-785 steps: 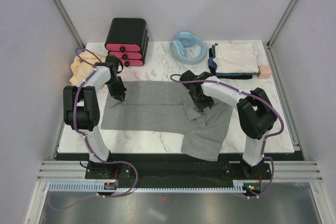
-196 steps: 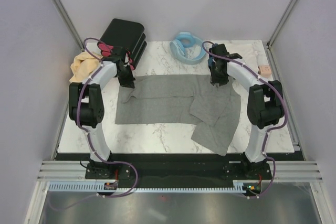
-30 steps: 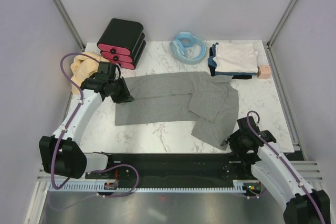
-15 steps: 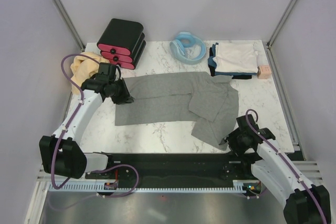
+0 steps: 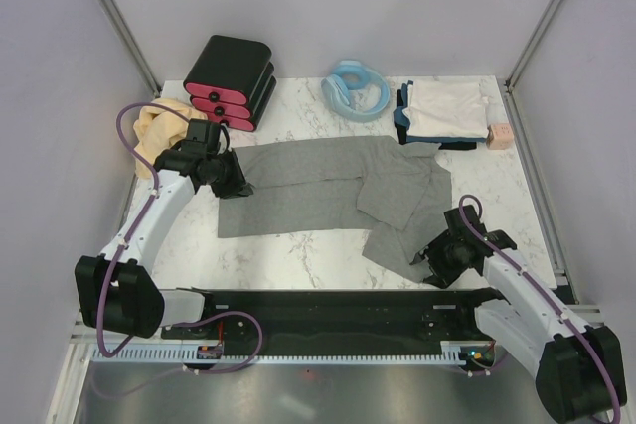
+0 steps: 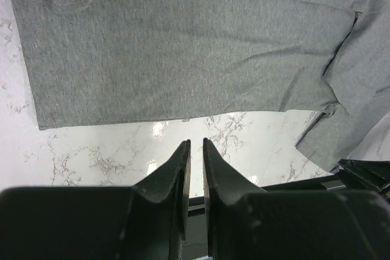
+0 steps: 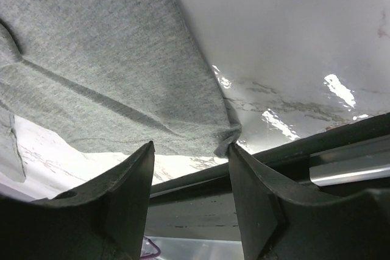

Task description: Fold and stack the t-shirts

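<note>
Two pincers hang over one heather-grey t-shirt (image 5: 313, 186) that lies spread across the middle of the marble table (image 5: 298, 245). Its left part lies flat, with a straight hem facing the near edge. Its right part is doubled over and rumpled, and runs slantwise toward the near right corner.

The left pincer (image 5: 238, 184) is at the shirt's far left corner, raised above the cloth. In the left wrist view its fingers (image 6: 177, 175) stand open only a slit, with nothing between them. The hem and bare marble show beyond their tips.

The right pincer (image 5: 435, 263) is low at the near edge, at the shirt's nearest corner. In the right wrist view its fingers (image 7: 131, 181) stand well apart, one on each side of that corner. The corner's puckered tip lies just beside the right-hand finger, and the fingers are not closed on the cloth.

In the far right corner a folded whitish t-shirt (image 5: 449, 109) lies on top of dark t-shirts (image 5: 402, 121), whose edges show at its left and near sides. A small pinkish block (image 5: 500, 134) lies just beside them at the right edge. A tan-yellow t-shirt (image 5: 151, 126) is bunched at the left edge, near the black box with pink drawers (image 5: 231, 81) in the far left corner. A light-blue coiled hose (image 5: 358, 89) lies at the far edge, between the box and the folded shirts.
</note>
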{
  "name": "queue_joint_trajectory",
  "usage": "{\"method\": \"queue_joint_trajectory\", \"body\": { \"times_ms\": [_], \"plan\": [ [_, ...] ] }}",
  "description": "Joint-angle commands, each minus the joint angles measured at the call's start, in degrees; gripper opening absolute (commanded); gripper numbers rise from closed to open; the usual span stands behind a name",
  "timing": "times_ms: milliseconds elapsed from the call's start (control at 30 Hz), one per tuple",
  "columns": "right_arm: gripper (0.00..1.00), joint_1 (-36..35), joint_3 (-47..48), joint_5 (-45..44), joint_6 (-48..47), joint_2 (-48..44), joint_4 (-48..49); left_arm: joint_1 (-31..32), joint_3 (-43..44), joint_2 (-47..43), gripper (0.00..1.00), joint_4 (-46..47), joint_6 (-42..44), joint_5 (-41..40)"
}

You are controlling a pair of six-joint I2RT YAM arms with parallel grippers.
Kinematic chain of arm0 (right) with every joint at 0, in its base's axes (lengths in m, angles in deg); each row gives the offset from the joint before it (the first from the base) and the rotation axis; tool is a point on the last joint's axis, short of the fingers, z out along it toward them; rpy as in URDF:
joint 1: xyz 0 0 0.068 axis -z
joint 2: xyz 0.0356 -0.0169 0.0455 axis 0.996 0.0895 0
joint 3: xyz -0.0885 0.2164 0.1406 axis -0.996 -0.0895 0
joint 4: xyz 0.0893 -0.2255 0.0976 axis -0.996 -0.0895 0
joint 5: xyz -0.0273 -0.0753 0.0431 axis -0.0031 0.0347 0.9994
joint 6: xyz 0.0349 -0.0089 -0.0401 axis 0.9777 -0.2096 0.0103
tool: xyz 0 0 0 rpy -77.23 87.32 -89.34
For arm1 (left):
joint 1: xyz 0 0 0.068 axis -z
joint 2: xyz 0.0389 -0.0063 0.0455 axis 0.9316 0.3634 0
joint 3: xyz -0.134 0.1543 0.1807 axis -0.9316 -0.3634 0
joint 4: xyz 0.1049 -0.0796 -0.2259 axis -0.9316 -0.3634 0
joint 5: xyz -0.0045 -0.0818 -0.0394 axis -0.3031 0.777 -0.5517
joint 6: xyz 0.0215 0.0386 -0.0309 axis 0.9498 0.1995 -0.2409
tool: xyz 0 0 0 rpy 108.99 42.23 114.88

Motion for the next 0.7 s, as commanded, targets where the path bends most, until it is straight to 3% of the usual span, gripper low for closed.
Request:
{"method": "queue_joint_trajectory", "body": {
  "times_ms": [0, 200, 667],
  "plan": [
    [0.59, -0.08, 0.31, 0.35, -1.05, 0.25, 1.74, 0.17, 0.45, 0.16, 0.20, 0.26, 0.08, 0.09],
    [0.53, 0.00, 0.39, 1.49, -1.93, 0.34, 0.34, 0.17, 0.37, 0.25, 0.20, 0.35, -0.01, -0.09],
    [0.56, -0.17, 4.18, -0.09, -5.27, -0.28, -7.49, 0.17, -0.51, -0.71, 0.20, 0.70, -0.63, 0.09]
  ]
}}
